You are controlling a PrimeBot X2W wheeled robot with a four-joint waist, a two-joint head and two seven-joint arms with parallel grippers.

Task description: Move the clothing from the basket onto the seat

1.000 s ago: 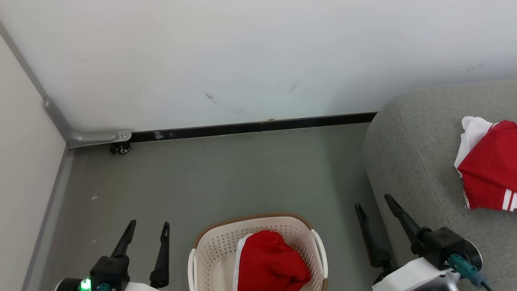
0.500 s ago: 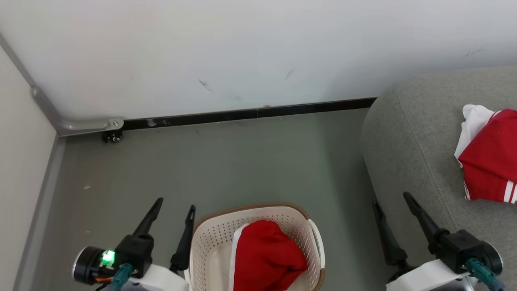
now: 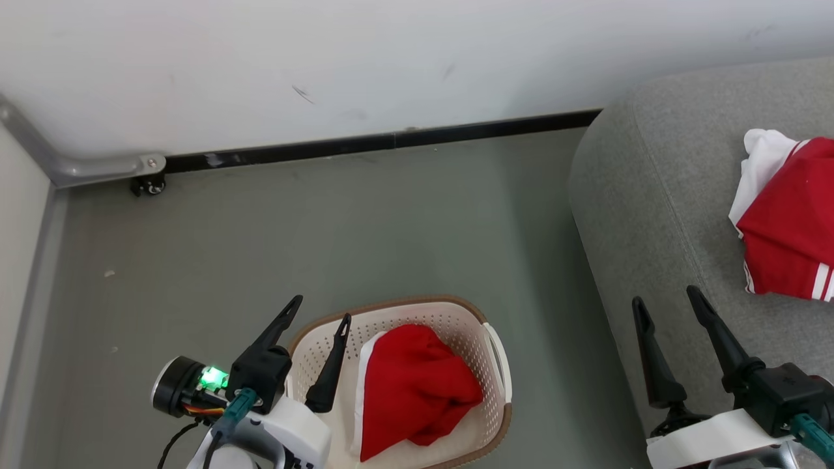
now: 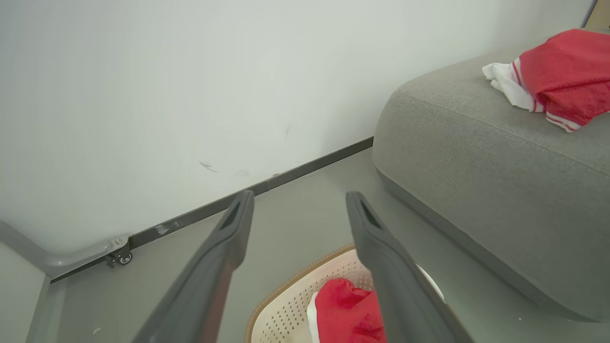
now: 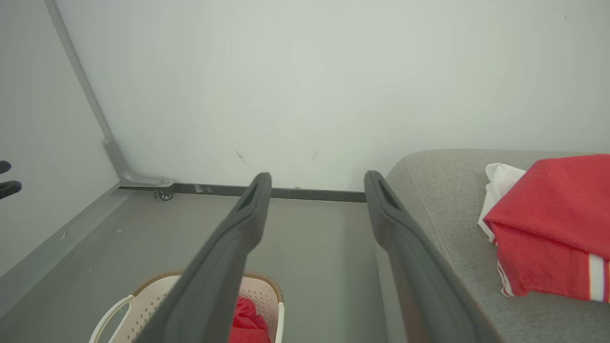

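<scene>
A red garment of the clothing [image 3: 417, 384] lies bunched in the cream basket [image 3: 391, 305] on the floor, also seen in the left wrist view [image 4: 348, 309]. Another red and white garment [image 3: 788, 241] rests on the grey seat [image 3: 651, 195] at the right. My left gripper [image 3: 321, 309] hangs open above the basket's left rim, its fingers empty [image 4: 299, 195]. My right gripper [image 3: 664, 296] stands open and empty over the seat's front corner [image 5: 317, 175].
A white wall with a black baseboard [image 3: 391, 140] closes the far side. A grey metal frame on a small caster [image 3: 146, 185] stands in the left corner. Grey floor [image 3: 326, 228] lies between the basket and the wall.
The head camera has tilted, sliding the scene up and left. My left gripper has swung right, from beside the basket to over its left rim. My right gripper has shifted slightly toward the seat.
</scene>
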